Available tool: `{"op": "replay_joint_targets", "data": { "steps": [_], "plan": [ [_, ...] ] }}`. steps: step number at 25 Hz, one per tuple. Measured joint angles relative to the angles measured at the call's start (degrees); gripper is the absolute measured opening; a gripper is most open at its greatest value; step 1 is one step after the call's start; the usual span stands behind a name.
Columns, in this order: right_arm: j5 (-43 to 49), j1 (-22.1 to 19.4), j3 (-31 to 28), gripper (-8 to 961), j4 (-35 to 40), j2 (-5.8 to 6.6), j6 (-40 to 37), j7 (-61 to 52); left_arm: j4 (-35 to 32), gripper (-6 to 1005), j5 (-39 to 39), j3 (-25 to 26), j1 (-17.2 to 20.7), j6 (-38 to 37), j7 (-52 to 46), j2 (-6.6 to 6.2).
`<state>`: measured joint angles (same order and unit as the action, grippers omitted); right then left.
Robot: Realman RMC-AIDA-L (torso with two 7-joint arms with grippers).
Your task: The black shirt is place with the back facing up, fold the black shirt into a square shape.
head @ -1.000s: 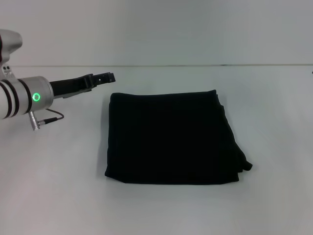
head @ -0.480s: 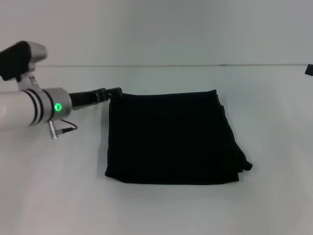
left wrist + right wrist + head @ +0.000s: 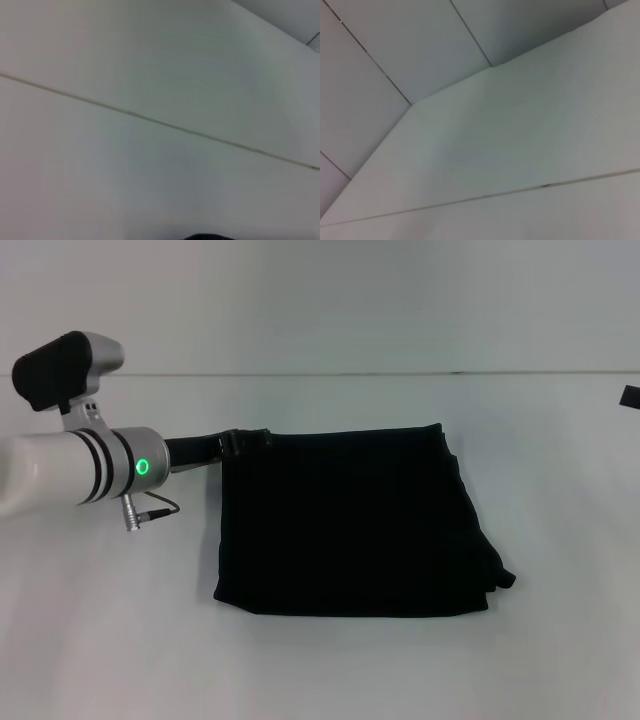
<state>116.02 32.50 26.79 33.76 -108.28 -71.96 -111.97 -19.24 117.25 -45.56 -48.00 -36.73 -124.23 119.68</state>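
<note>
On the white table (image 3: 330,670), one black shirt (image 3: 350,525) folded to a near square.
Nearest lies the single shirt at the table's middle, layered edges showing along its right side. Farther back, the left gripper (image 3: 250,437) reaches its far left corner; its opening cannot be told. A sliver of the right gripper (image 3: 630,397) shows at the right edge.
</note>
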Motion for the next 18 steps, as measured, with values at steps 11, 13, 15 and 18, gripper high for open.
{"op": "replay_joint_targets", "data": {
  "steps": [11, 13, 15, 18],
  "plan": [
    [0.0, -0.2, 0.0, 730, -0.3, -0.06, 0.3, 0.7, -2.3, 849, -0.1, -3.1, 0.5, -0.5, 0.6, 1.29],
    [0.0, -0.2, 0.0, 730, -0.3, -0.11, 0.3, 0.7, -2.5, 783, -0.1, -3.3, 0.6, -0.9, 0.6, 1.35],
    [0.0, -0.2, 0.0, 730, -0.3, -0.14, 0.3, 0.8, -2.5, 654, -0.1, -3.4, 0.5, -1.2, 0.6, 1.35],
    [0.0, -0.2, 0.0, 730, -0.3, -0.20, 0.3, 0.8, -2.5, 509, -0.1, -3.4, 0.5, -1.2, 0.6, 1.33]
  ]
}}
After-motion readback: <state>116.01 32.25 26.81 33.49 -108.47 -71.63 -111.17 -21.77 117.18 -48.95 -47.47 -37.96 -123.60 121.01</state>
